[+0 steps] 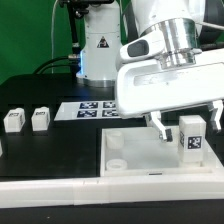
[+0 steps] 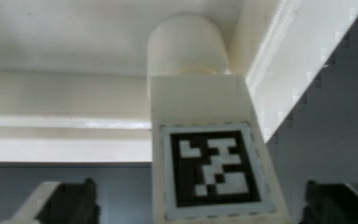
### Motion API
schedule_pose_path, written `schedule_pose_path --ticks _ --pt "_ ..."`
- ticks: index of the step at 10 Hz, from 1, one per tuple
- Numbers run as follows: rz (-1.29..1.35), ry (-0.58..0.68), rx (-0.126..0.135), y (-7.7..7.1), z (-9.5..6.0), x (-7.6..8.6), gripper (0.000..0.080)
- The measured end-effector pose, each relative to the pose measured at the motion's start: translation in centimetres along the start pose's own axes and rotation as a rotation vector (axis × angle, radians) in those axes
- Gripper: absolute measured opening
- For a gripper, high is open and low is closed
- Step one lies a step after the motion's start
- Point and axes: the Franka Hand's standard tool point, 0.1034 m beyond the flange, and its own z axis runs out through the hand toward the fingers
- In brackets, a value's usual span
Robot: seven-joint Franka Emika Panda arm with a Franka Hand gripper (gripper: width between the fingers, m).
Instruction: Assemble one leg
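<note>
The leg (image 1: pixel 192 140) is a small white block with a black-and-white marker. It stands upright over the near corner of the large white square piece (image 1: pixel 150 152), on the exterior view's right. In the wrist view the leg (image 2: pixel 202 120) fills the middle, its rounded end pointing at the square piece (image 2: pixel 69 110). My gripper (image 1: pixel 186 128) straddles the leg's upper part. In the wrist view the gripper (image 2: pixel 202 205) is open, with a dark gap between the leg and each of the fingers (image 2: pixel 69 200). I cannot tell whether the leg's lower end sits in a corner hole.
Two more white legs (image 1: pixel 13 121) (image 1: pixel 40 119) stand on the black table at the exterior view's left. The marker board (image 1: pixel 92 108) lies behind the square piece. Round holes (image 1: pixel 117 161) show on the square piece's left side. A white ledge runs along the front.
</note>
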Motion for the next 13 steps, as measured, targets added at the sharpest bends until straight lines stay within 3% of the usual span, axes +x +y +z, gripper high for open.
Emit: schedule_pose_path --ticks 7,8,10,13 --pt "0.005 -0.015 0.001 0.0 0.0 0.0 0.0649" --pt "0.01 -0.04 0.006 -0.2 -0.6 0.6 0.0649" --pt "0.016 -0.102 0.019 -0.5 -1.8 2.1 0.0649" --pt "0.028 -0.366 0.058 -0.5 -2.0 1.7 0.0649"
